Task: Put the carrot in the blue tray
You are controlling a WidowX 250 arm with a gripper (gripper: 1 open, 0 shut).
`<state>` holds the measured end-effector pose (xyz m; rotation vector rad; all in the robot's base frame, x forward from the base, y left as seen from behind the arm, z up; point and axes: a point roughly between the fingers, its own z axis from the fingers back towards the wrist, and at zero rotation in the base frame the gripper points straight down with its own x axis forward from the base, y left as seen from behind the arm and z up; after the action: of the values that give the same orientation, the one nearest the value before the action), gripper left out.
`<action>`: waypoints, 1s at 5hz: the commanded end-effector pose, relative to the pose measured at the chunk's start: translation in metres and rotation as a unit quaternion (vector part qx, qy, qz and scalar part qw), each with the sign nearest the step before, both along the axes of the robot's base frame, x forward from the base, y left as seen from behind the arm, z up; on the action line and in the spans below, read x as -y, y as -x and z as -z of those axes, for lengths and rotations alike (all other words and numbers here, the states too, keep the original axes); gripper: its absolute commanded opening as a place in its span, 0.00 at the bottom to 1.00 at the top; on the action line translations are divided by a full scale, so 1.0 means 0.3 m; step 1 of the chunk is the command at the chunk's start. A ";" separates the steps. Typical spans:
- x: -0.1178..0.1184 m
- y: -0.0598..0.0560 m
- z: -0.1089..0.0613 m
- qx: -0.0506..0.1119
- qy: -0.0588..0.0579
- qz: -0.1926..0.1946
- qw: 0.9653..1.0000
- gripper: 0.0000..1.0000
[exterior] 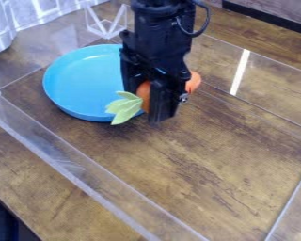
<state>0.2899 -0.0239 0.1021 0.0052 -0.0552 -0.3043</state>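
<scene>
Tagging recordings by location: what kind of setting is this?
Probably a lab-style robot workspace rather than a home kitchen: a black robot arm over a wood-look tabletop, a clear plastic strip along it, and a toy-like carrot.
</scene>
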 end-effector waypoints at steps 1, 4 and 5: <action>-0.013 -0.020 -0.100 0.046 0.003 -0.005 0.999 0.00; -0.017 -0.016 -0.115 0.045 0.008 -0.007 0.999 0.00; -0.016 -0.016 -0.118 0.044 0.012 -0.008 0.999 0.00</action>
<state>0.2862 -0.0258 0.1066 -0.0129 -0.0350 -0.3093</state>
